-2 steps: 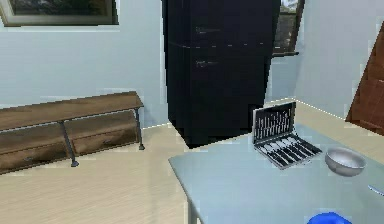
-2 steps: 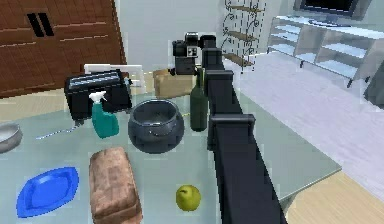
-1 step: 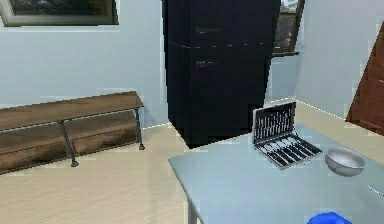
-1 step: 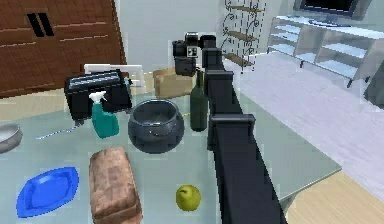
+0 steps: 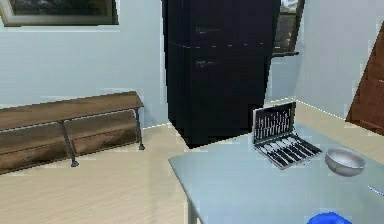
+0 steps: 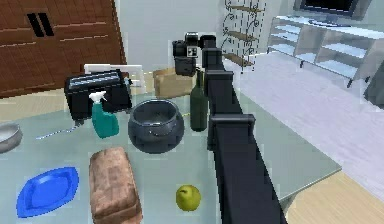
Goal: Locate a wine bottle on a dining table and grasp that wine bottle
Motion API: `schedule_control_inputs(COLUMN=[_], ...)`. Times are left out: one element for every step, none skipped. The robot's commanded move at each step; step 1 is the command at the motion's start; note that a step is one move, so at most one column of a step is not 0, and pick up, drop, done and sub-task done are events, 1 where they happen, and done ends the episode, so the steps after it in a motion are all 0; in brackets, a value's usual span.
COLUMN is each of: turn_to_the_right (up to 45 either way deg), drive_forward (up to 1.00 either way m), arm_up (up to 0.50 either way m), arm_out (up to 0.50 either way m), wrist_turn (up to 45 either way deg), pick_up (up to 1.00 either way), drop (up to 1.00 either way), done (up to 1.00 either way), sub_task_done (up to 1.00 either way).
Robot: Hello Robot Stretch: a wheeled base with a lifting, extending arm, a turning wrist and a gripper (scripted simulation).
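A dark green wine bottle point(image 6: 199, 106) stands upright on the pale blue-grey dining table point(image 6: 290, 150), close against the left side of my dark arm bar in the arm side view. The arm rises from the bottom edge past the bottle. My gripper point(image 6: 184, 60) sits at the arm's far end, higher in the picture than the bottle, by the white marked squares. A tan box point(image 6: 168, 83) lies on the table right behind it, so I cannot tell whether the gripper holds anything.
Left of the bottle are a dark round bowl point(image 6: 155, 125), a teal spray bottle point(image 6: 103, 116), a black toaster point(image 6: 98, 92), a bread loaf point(image 6: 113, 183), a blue plate point(image 6: 48, 190) and a green apple point(image 6: 187, 197). The forward view has a black fridge point(image 5: 222, 65), a wooden bench point(image 5: 65, 125) and an open case point(image 5: 283, 138).
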Motion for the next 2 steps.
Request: schedule_control_inputs(turn_to_the_right=[0.0,0.0], drive_forward=[0.00,0.00], arm_up=[0.02,0.00], arm_out=[0.00,0.00], wrist_turn=[0.0,0.0], pick_up=[0.00,0.00], drop=[0.00,0.00], done=[0.00,1.00], sub_task_done=[0.00,0.00])
